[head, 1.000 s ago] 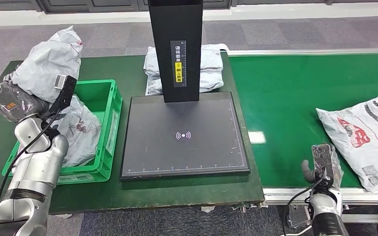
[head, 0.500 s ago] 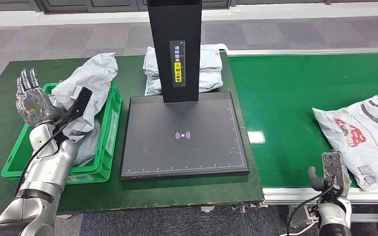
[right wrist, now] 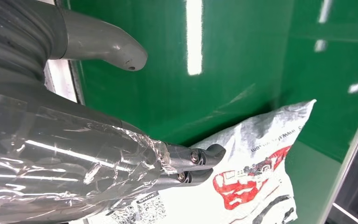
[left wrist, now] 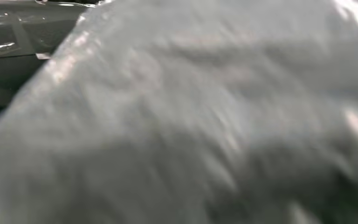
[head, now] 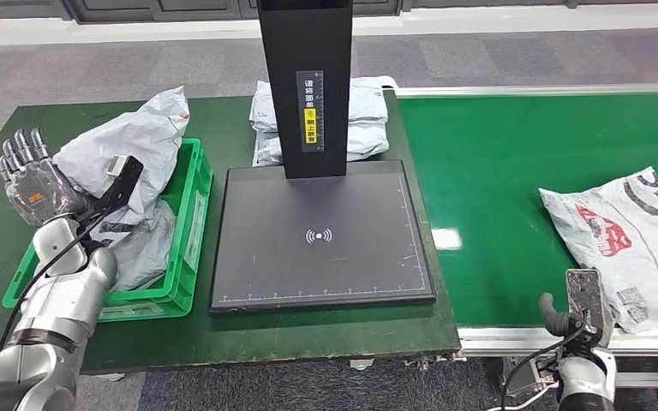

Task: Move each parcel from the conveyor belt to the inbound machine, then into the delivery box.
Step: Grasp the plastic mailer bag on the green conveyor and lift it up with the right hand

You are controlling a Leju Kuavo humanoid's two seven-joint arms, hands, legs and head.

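Risk here: crumpled grey plastic parcel (head: pixel 128 154), left of frame, perches on the green plastic crate's (head: pixel 190 224) rim; could slide onto the worktop. Left robot hand (head: pixel 32 180) released, fingers spread. Right robot hand (head: pixel 576 304) empty beside the white printed parcel (head: pixel 630 231) on the belt.

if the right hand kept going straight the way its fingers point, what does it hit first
Most likely the white parcel with red print on the conveyor belt. In the right wrist view the right hand has its fingers aimed over it, though the gap is unclear.

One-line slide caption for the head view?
Left hand open beside the green crate; a white parcel waits on the conveyor.
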